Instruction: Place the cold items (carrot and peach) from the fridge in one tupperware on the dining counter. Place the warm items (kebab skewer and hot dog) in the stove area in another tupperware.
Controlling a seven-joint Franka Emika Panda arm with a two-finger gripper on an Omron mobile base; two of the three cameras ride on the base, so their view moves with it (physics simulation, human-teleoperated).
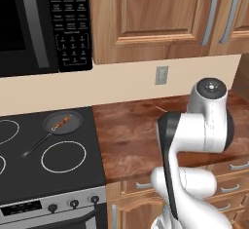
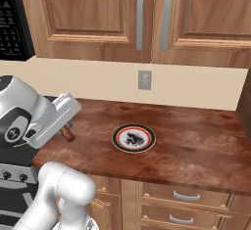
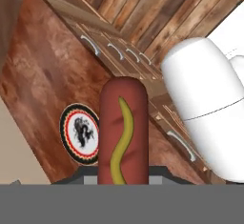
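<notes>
1. A reddish-brown hot dog (image 3: 123, 127) is marked by a wavy yellow mustard stripe.
2. A round plate (image 2: 134, 138) is ringed black and red, with a black figure on white.
3. The wooden bench (image 2: 196, 146) is mottled red-brown.

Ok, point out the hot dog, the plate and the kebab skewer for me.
hot dog (image 3: 123, 132): hand view, middle of the sausage.
plate (image 2: 134, 138): right base view, dark centre picture.
kebab skewer (image 1: 62, 122): left base view, meat in the pan.

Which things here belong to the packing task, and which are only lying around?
Belong to the task:
- hot dog, held in the shut end effector
- kebab skewer, lying in the pan on the stove

Only lying around:
- patterned plate on the wooden counter
- microwave
</notes>
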